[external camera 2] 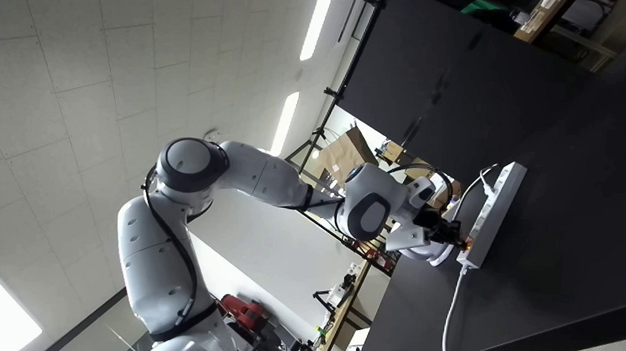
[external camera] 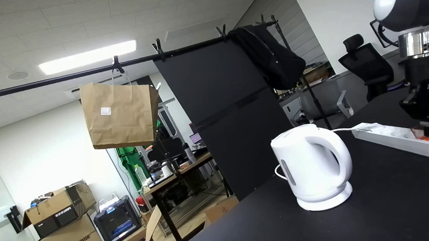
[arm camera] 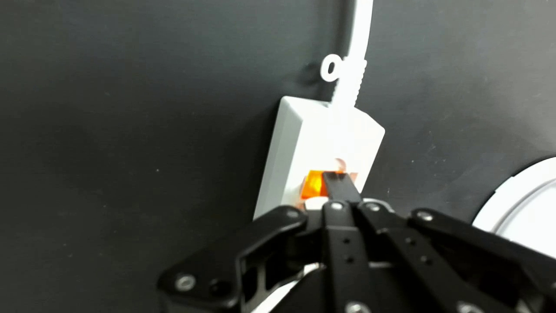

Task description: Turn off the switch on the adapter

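Presently, the adapter (external camera: 402, 139), a long white power strip, lies flat on the black table (external camera: 280, 220), near the white kettle (external camera: 310, 170) with a gap between them. Its switch (arm camera: 313, 184), at the end where the supply cord (arm camera: 360, 34) enters, shows lit orange in the wrist view and in both exterior views. The gripper (arm camera: 341, 180) points down over that end. Its fingers (arm camera: 343, 191) are closed together and hold nothing; the tips stand at the switch, partly covering it. Whether they press on it cannot be told. A plug (external camera: 365, 127) is seated near the adapter's opposite end, its thin white lead passing behind the kettle. In an exterior view the supply cord runs over the table's edge (external camera 2: 543, 344); in the wrist view a small ring-shaped tab (arm camera: 325, 68) juts from its sleeve.

Markings noted: a background carton (external camera: 67, 239) is printed "FLASHFORGE", legible. The upper carton (external camera: 50, 205) stacked on it has dark panels with marks too small to read. A brown paper bag (external camera: 125, 120), hung from a black rail (external camera: 48, 81), bears a white label (external camera: 105, 111); print not readable. A lower carton (external camera: 218, 211) carries a round mark, detail unclear; a black boxy machine (external camera: 118, 221) beside the printed carton shows a pale patch, too small to make out
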`<state>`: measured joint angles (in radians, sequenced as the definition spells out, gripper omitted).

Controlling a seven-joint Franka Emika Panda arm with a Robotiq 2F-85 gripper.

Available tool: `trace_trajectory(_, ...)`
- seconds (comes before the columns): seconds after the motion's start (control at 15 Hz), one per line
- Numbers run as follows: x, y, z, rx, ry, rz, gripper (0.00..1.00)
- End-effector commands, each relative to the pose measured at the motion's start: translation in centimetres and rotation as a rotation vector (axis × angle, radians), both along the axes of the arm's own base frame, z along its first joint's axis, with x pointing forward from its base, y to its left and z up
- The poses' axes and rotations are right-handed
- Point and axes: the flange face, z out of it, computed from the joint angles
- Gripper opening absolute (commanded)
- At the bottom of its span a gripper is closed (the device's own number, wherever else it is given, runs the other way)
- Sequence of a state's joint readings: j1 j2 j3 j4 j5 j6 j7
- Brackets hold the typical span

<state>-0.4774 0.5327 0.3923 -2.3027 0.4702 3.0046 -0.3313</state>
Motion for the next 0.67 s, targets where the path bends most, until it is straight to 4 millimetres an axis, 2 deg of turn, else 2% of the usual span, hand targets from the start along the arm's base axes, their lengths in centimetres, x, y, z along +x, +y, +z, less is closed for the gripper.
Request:
trace_trajectory(0.0,0.61,0.05,-0.13,0.001,-0.034,0.007,0.0)
trace_trajectory(0.6,0.59,0.41,-0.99,-0.028,-0.04,0.027,0.0)
